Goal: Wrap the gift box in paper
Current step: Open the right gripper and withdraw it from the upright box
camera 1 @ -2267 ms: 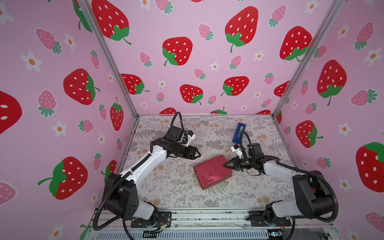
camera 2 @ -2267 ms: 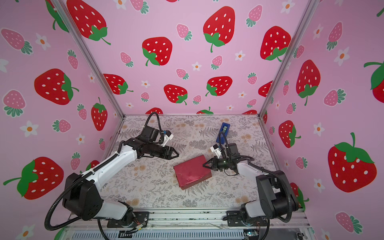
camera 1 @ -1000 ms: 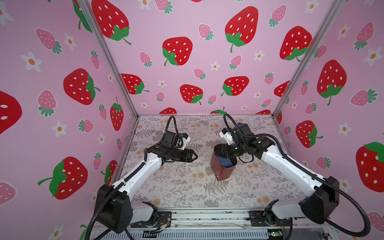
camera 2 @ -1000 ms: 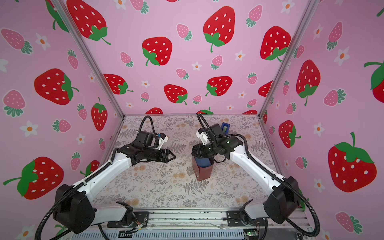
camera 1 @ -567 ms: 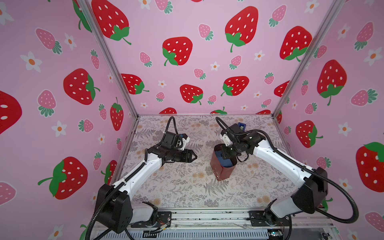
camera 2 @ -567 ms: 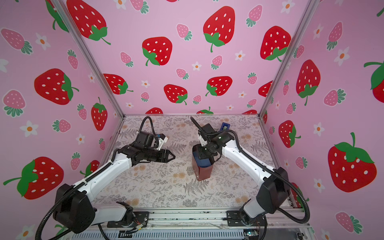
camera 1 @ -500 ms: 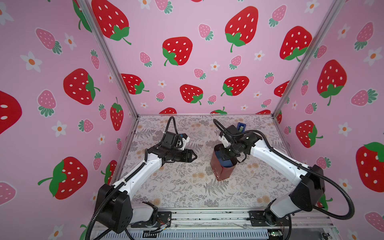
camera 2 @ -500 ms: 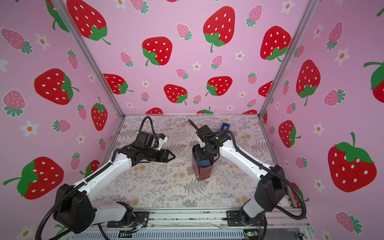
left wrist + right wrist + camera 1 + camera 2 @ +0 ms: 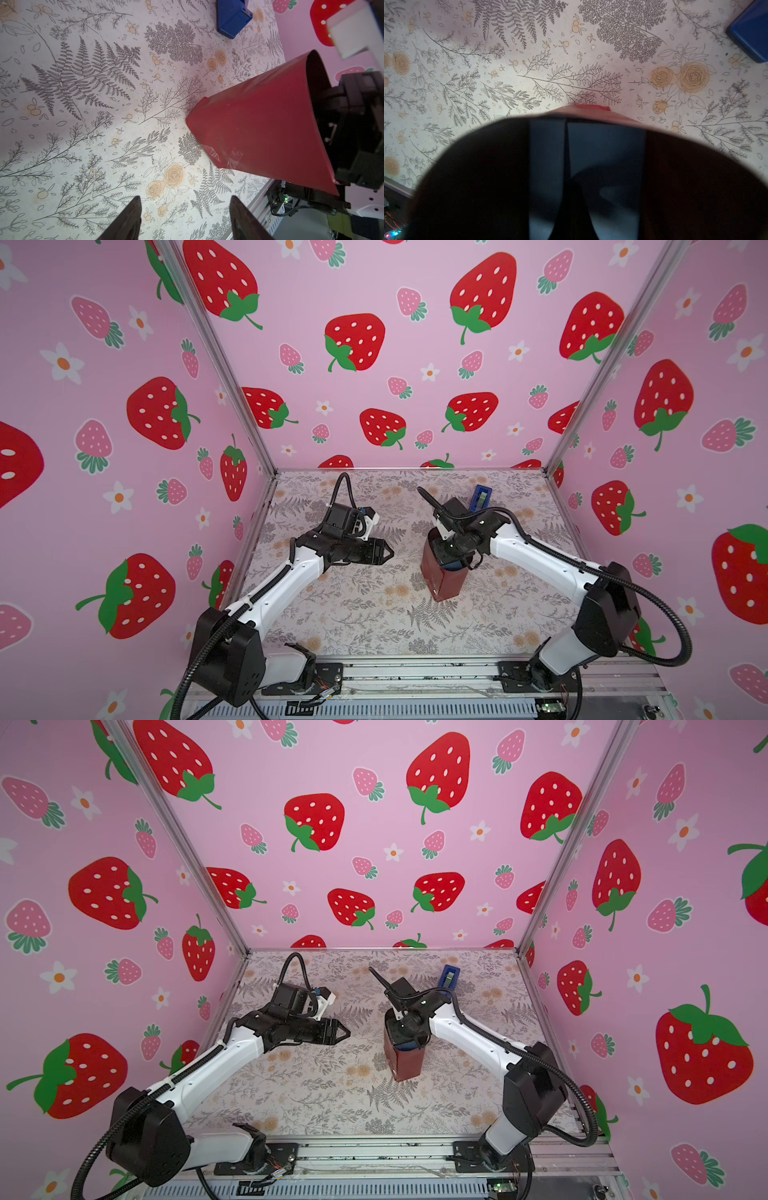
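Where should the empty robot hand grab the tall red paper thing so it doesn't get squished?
Probably low on the paper, coming from the left as seen in both top views, where the open left gripper points toward it. The paper stands upright as a tube with bare sides for the jaws to close across, and the right gripper fills its open top.

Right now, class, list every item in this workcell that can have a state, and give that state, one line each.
paper: rolled into a standing sleeve, open on top, tape on its lower edge.
gift box: inside the sleeve, top face showing.
right claw: shut, reaching down into the sleeve.
left claw: open, empty, apart from the paper.
tape dispenser: standing at the back, untouched.
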Tool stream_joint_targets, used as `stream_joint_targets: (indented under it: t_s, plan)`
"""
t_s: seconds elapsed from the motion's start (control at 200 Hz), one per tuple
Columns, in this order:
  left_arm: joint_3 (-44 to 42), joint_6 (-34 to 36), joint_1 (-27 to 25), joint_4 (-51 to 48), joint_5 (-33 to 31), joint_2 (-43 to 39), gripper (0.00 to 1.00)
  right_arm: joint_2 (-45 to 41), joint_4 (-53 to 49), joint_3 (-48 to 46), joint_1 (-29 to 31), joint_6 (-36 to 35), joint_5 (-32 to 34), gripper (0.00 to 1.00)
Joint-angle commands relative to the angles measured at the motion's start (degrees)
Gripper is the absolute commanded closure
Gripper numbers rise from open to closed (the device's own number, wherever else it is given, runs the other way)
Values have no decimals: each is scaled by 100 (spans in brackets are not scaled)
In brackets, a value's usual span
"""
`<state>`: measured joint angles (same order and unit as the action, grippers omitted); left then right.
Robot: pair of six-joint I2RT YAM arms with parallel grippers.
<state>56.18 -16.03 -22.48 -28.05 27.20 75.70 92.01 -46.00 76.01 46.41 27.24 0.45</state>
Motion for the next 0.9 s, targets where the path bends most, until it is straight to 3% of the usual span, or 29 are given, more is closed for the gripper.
stream_joint_targets:
  t_s: [0.0,0.19,0.395,0.465,0.53,0.675,0.895]
  plan:
    - [240,78,18,-38,78,181,32,451,-682,-77,-1,26,417,100]
    - [661,-12,-1,179,230,736,32,-199,-1118,979,2,214,622,99]
    - [1516,-117,-28,413,594,1858,37,-1263,-1422,933,-61,578,905,95]
    - [1868,-140,-49,474,790,2303,41,-1625,-1480,624,-120,740,984,94]
    - [2277,-133,-104,362,852,2736,52,-1998,-1469,203,-180,925,1049,94]
    - [3058,-151,-162,65,1105,3551,60,-2921,-1151,-854,-310,1406,1074,94]
    - [3634,-36,-373,-4,1788,4371,65,-3935,355,-3055,-427,2124,-30,97]
